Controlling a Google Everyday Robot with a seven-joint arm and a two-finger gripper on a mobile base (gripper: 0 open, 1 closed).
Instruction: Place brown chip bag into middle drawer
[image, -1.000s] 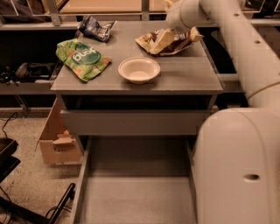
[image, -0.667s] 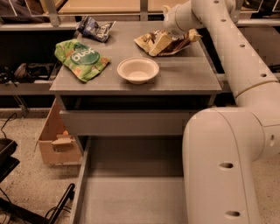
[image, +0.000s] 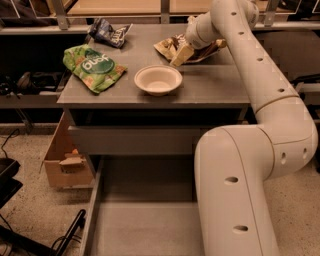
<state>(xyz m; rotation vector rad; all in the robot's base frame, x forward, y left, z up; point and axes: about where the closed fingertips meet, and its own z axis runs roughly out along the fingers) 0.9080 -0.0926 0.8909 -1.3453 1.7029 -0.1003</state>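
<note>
The brown chip bag (image: 169, 47) lies crinkled at the back right of the cabinet top, partly hidden by my arm. My gripper (image: 181, 55) is down at the bag's front edge, touching or just above it, right behind the bowl. The middle drawer (image: 145, 227) is pulled out wide below the cabinet. Its flat grey floor is bare, and its right part is hidden behind my arm.
A white bowl (image: 158, 79) sits mid-top, just in front of the gripper. A green bag (image: 93, 66) lies at the left and a small dark blue bag (image: 110, 32) at the back left. A closed drawer front (image: 132, 141) is above the open drawer. A cardboard box (image: 64, 161) stands on the floor at the left.
My gripper has moved down and to the left, from above the bag's right side to its front edge near the bowl. The bag, the bowl and the drawer have not moved.
</note>
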